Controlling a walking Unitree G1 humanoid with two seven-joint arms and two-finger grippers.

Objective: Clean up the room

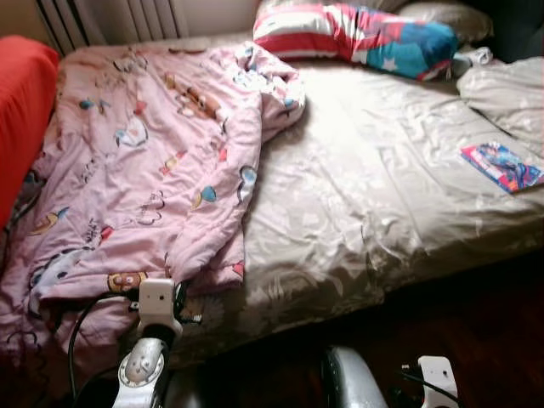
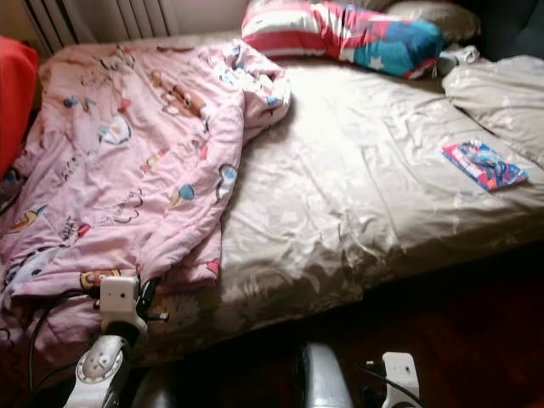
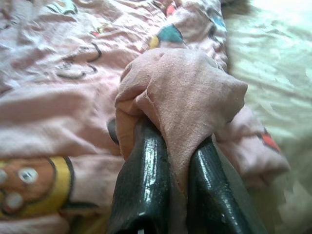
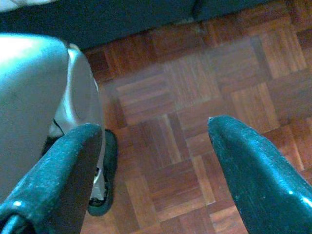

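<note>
The bed is wearing a beige sheet, with a pink quilt lying rumpled over its left half, a striped pillow sitting at the head, and a small book lying near the right edge.

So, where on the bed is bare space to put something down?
Free: the beige sheet between the pink cartoon-print quilt and the small blue book. Crowded: the left half, where the left gripper pinches that quilt; striped pillow at the head.
</note>
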